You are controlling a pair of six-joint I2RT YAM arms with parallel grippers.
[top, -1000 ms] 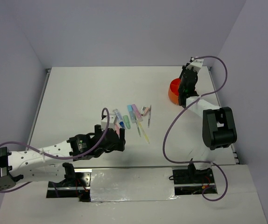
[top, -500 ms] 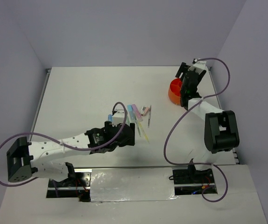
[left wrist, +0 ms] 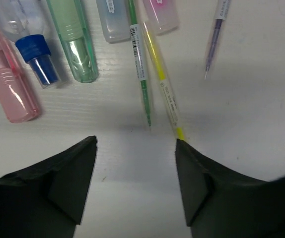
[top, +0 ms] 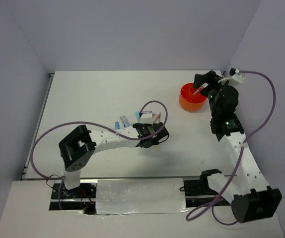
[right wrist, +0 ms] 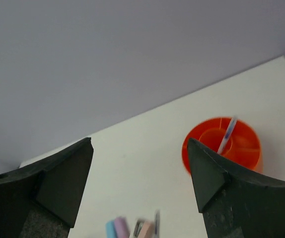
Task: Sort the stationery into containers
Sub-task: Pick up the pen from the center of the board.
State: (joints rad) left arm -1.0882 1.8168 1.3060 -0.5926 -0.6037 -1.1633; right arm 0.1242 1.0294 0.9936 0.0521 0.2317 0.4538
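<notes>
Stationery (left wrist: 78,49) sits mid-frame in top view. Left gripper (left wrist: 135,144), jaws apart & empty, has swung in from lower left and hangs over green pen (left wrist: 141,74) / yellow pen (left wrist: 165,89) tips: next pick prob. lined up. Upper right: right gripper (right wrist: 139,143), fingers spread, has backed off orange pot (top: 187,103), blue pen (right wrist: 227,135) now standing inside.

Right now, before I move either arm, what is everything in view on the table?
Pot: one, orange, divided, table's far right.
Pen: one, bluish-white, leaning inside the pot.
Thin pens: three, green, yellow, purple, loose mid-table.
Stubby markers: six, pink, blue-capped clear, green, pale blue, pink, blue, beside the thin pens.
Table: one, white.
Left hand: open, black, above the thin pens' tips.
Right hand: open, black, raised, facing the pot.
</notes>
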